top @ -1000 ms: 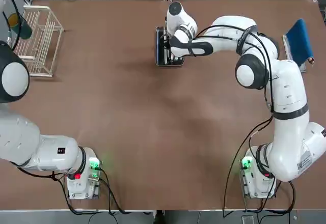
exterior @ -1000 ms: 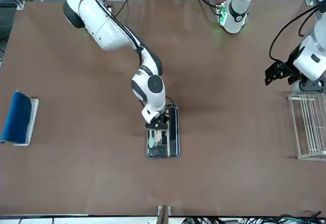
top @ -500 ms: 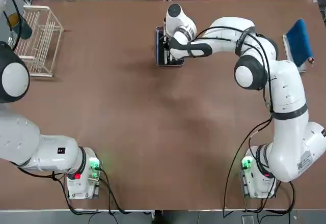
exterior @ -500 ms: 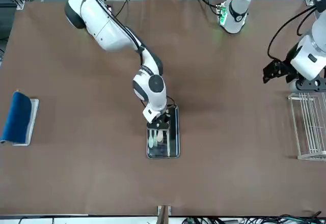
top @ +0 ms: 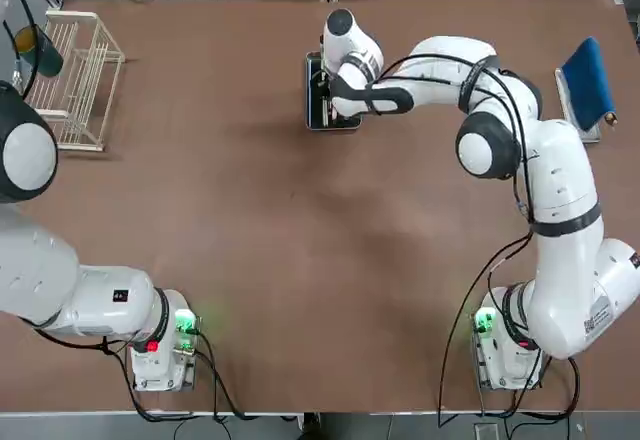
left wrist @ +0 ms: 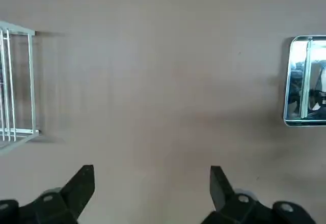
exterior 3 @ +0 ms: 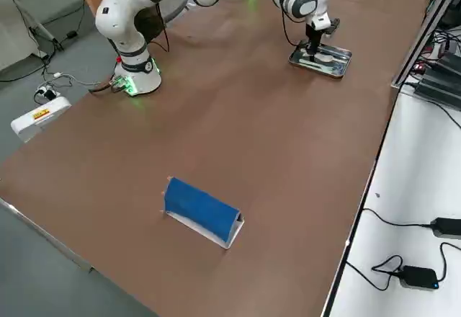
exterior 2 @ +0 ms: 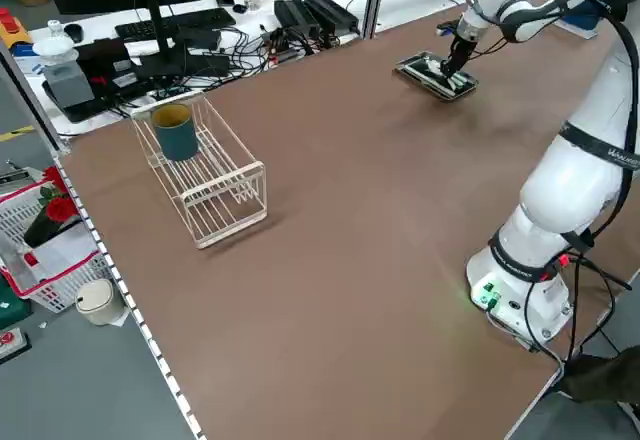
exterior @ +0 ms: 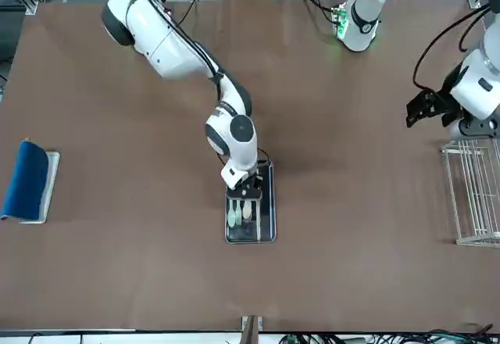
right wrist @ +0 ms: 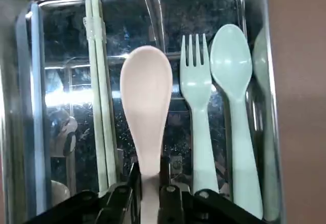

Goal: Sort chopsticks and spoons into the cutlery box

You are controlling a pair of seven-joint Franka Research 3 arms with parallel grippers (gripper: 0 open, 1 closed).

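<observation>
At upper centre of the top view, the right gripper (right wrist: 150, 193) grips a pink spoon (right wrist: 146, 102) over the cutlery box (right wrist: 20, 81), which holds chopsticks (right wrist: 97, 81), a fork (right wrist: 196, 96) and a pale spoon (right wrist: 232, 76); the left gripper (left wrist: 152, 188) hangs open.

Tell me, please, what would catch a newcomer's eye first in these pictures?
Most striking is the right gripper, stretched to the far middle of the table and shut on a pale spoon held over the shiny cutlery box, where chopsticks, a fork and another spoon already lie. Next come the white wire rack at the far left and the blue-topped holder at the far right.
</observation>
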